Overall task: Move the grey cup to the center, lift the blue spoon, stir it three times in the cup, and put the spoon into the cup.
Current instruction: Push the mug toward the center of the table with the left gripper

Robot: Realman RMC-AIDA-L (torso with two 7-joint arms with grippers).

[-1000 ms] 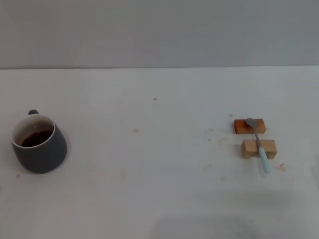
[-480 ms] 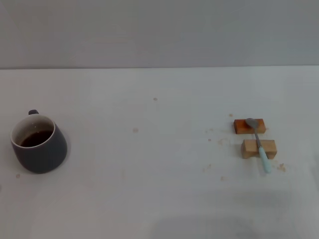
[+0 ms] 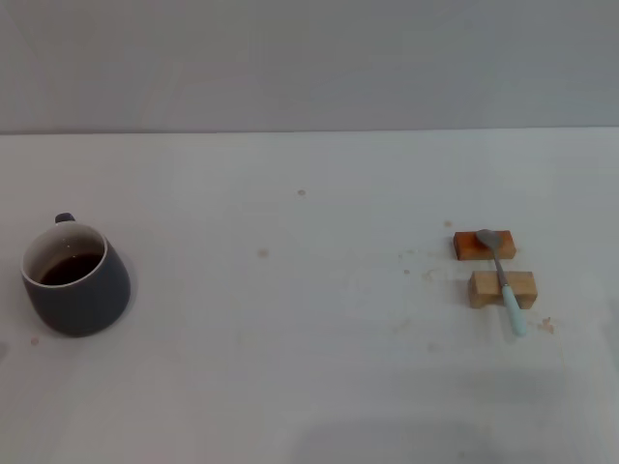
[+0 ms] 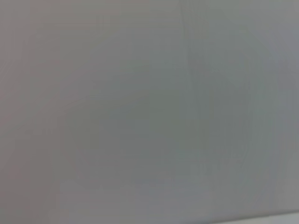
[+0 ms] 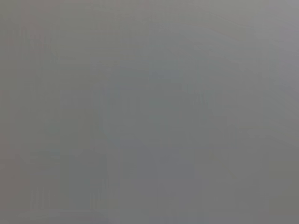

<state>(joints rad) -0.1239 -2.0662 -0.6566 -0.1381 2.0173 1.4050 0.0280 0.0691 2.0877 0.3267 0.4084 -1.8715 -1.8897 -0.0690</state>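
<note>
On the worktop [image 3: 309, 338] the grey cup [image 3: 75, 280] stands upright at the far left, liquid [image 3: 70, 269] inside it, its handle [image 3: 64, 218] turned toward the rear. Well apart, at the right, two blocks lie one behind the other — the rear block [image 3: 471, 246] and the front block [image 3: 488, 289], close together but not touching. The blue spoon [image 3: 503, 279] rests across both, bowl on the rear block, handle passing over the front block and overhanging toward the front edge.

Neither gripper in any view, both wrist views plain grey blur with nothing to make out, cup [image 3: 75, 278] handle mostly hidden behind its body, table [image 3: 309, 367] specks too small to tell
</note>
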